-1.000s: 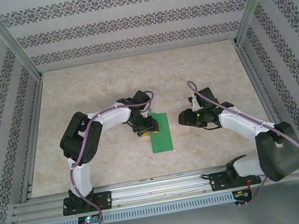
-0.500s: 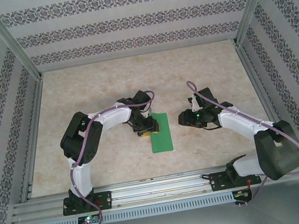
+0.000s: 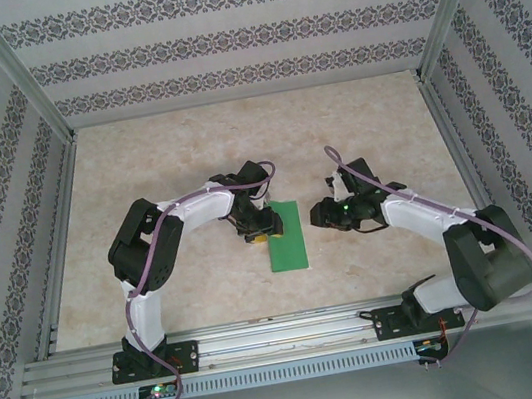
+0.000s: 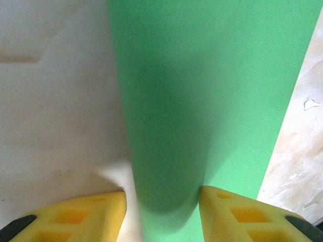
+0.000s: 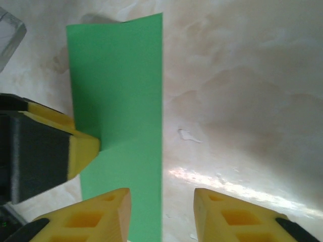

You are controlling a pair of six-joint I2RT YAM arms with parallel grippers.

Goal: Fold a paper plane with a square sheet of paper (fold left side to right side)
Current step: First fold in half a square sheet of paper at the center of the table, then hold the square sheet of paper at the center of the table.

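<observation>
The square sheet of paper (image 3: 290,241) is bright green and lies folded into a narrow upright rectangle on the marbled table. My left gripper (image 3: 260,229) sits low at its left folded edge. In the left wrist view the rounded fold (image 4: 166,151) runs between the yellow fingertips (image 4: 252,214), which stand apart; the left gripper (image 4: 162,212) is open. My right gripper (image 3: 317,216) is just right of the sheet. In the right wrist view this gripper (image 5: 161,214) is open and straddles the paper's (image 5: 118,75) right edge, with the left gripper's finger (image 5: 81,148) resting on the sheet.
Patterned walls and aluminium posts (image 3: 26,91) enclose the table (image 3: 168,154). A metal rail (image 3: 288,336) runs along the near edge by the arm bases. Bare table surface (image 5: 242,101) extends right of the sheet.
My right gripper has moved left up to the paper's right edge and its jaws have narrowed a little. The left gripper and the paper have stayed put.
</observation>
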